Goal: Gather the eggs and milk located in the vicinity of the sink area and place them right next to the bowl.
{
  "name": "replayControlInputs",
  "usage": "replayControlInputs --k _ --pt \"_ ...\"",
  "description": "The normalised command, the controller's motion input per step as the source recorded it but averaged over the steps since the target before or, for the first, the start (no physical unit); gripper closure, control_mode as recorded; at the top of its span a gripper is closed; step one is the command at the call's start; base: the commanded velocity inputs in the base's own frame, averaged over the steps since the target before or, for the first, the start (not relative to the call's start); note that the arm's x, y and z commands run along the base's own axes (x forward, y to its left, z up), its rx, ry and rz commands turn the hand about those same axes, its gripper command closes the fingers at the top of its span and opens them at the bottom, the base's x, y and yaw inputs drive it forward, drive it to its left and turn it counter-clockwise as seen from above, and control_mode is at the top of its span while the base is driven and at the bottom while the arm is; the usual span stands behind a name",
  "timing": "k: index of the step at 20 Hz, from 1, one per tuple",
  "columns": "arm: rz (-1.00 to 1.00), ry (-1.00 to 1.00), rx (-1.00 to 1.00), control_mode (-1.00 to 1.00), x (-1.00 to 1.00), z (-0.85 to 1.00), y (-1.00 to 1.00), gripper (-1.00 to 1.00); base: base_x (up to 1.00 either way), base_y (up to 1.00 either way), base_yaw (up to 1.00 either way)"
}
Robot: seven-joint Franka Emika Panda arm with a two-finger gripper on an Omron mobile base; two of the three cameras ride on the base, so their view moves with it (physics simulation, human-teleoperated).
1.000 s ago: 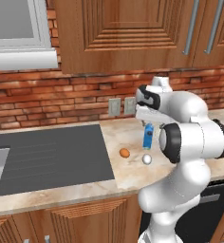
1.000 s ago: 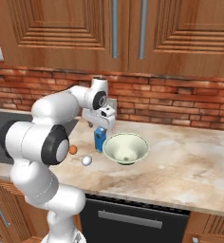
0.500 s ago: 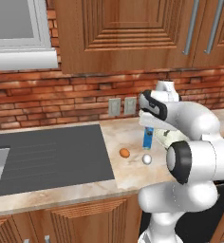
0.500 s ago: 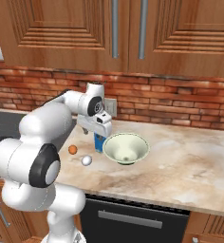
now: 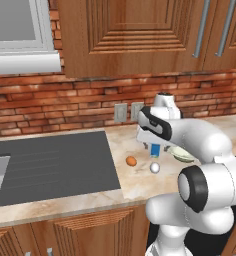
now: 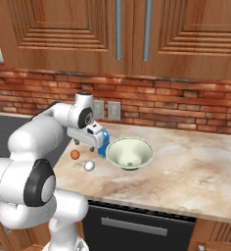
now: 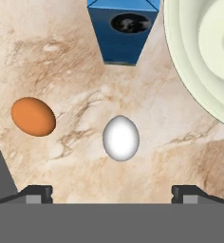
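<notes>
In the left base view, the dark sink [image 5: 50, 162] fills the counter's nine o'clock side, and on the marble counter [image 5: 135, 182] beside it lie the orange-brown egg [image 5: 131, 161] and, at its four o'clock and a little apart, the white egg [image 5: 154, 167]. The milk [image 5: 155, 149] stands upright at the white egg's twelve o'clock, half hidden under the gripper [image 5: 151, 141], which hangs over both with nothing in it. The bowl [image 5: 182, 154] peeks out from behind the arm at the milk's three o'clock. In the right base view, going the same way, come the orange-brown egg, the white egg at its four o'clock, the blue milk carton just beside the bowl's rim at its nine o'clock, then the bowl. In the hand view, the orange-brown egg sits at nine o'clock, the white egg near the middle, the milk at twelve o'clock and the bowl's rim at two o'clock; the two finger tips [image 7: 35, 193] stand wide apart, released, clear of the white egg.
</notes>
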Motion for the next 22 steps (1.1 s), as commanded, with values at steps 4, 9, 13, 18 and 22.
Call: replayControlInputs --k 4,9,13,18,22 --pt "0.04 0.00 0.00 -1.00 0.00 -0.03 0.00 -1.00 0.00 0.00 0.00" --pt "0.04 0.00 0.00 -1.00 0.00 -0.22 0.00 -1.00 0.00 0.00 0.00" --pt "0.04 0.03 -0.01 -1.00 0.00 -0.32 0.00 -1.00 0.00 0.00 0.00" --pt "0.07 0.08 -0.02 -1.00 0.00 -0.26 0.00 -1.00 0.00 0.00 0.00" --pt "0.10 0.05 0.00 -1.00 0.00 -0.27 -0.01 -1.00 0.00 0.00 0.00"
